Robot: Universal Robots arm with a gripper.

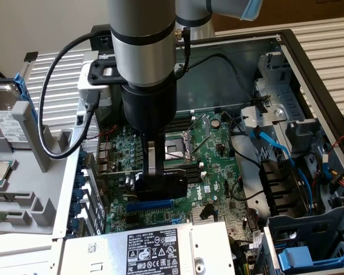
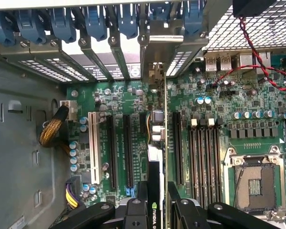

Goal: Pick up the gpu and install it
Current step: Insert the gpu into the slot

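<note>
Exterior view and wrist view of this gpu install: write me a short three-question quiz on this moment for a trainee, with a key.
1. True or false: the tool is shut on the gpu.
2. Where is the gpu? A) lying on the hard drive outside the case; B) held on edge inside the open case, over the motherboard; C) flat on the power supply label.
3. Short answer: one expansion slot differs from the black ones. What colour is it?

Key: 1 true; 2 B; 3 white.
</note>
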